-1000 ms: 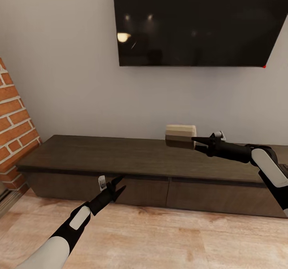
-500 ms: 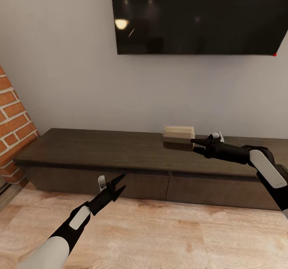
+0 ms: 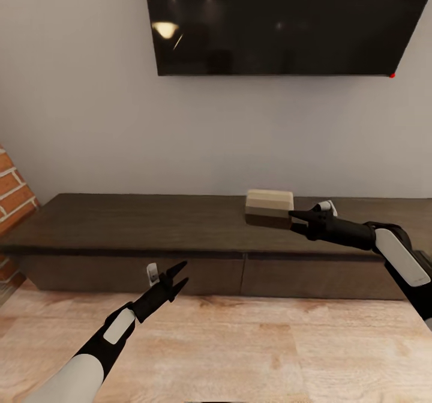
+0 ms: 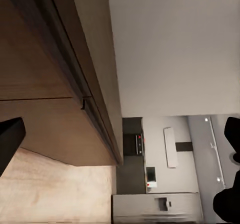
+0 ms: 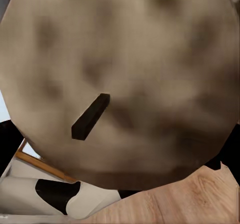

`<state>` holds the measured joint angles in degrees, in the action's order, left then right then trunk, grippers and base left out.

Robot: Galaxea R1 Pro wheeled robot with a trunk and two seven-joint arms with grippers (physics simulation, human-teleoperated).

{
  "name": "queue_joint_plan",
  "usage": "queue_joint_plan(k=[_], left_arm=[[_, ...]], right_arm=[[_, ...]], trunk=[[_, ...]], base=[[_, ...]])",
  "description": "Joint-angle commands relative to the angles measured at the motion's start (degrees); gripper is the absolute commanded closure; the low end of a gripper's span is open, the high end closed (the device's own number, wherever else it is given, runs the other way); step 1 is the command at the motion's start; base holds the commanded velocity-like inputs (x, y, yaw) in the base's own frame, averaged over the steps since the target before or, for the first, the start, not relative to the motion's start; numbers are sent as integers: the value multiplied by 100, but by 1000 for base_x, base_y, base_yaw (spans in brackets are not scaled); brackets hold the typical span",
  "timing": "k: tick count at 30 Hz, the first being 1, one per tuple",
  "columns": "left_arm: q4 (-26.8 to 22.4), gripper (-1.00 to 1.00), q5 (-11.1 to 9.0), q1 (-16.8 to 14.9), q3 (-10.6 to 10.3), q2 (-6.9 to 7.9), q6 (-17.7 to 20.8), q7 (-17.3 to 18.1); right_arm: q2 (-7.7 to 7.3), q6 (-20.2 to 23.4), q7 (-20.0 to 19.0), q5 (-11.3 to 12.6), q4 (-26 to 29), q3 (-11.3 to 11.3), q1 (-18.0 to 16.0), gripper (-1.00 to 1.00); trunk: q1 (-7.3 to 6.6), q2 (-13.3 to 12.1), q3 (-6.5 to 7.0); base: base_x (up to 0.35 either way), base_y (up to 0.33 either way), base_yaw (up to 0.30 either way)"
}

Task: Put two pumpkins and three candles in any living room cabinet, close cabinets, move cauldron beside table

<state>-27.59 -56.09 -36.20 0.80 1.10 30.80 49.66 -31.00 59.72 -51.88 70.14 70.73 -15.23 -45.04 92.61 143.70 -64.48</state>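
The right gripper (image 3: 292,216) clamps a candle (image 3: 269,208) at its fingertips, held above the closed cabinet (image 3: 180,229), seemingly not touching its top. The left gripper (image 3: 179,274) hangs open near the drawer fronts.

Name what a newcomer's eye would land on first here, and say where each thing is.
The big black TV on the pale wall dominates the top of the head view. Below it runs the long dark cabinet, drawers shut. Above its top, the right gripper holds a tan candle, whose face and dark wick loom close in the right wrist view, while the left gripper hangs open before the drawer fronts.
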Motion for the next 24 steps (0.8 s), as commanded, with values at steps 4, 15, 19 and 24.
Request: queue_joint_plan(k=[4, 15, 19, 24], left_arm=[[-6, -100, -25, -1, 6, 2, 49, 8], [-15, -100, 6, -1, -1, 6, 11, 325], [-11, -100, 104, -1, -1, 12, -8, 508], [-14, -100, 136, -1, -1, 13, -12, 553]], right_arm=[[-3, 28, -25, 26, -3, -14, -5, 100], [-3, 28, -251, 26, -3, -16, 2, 100], [-3, 28, -265, 26, -4, -16, 4, 100], [1, 28, -322, 26, 0, -19, 43, 100]], trunk=[[-1, 2, 2], [17, 11, -151], [27, 17, -239], [35, 21, -306]], base=[[0, 0, -124], [0, 0, -17], [0, 0, 0], [0, 0, 0]])
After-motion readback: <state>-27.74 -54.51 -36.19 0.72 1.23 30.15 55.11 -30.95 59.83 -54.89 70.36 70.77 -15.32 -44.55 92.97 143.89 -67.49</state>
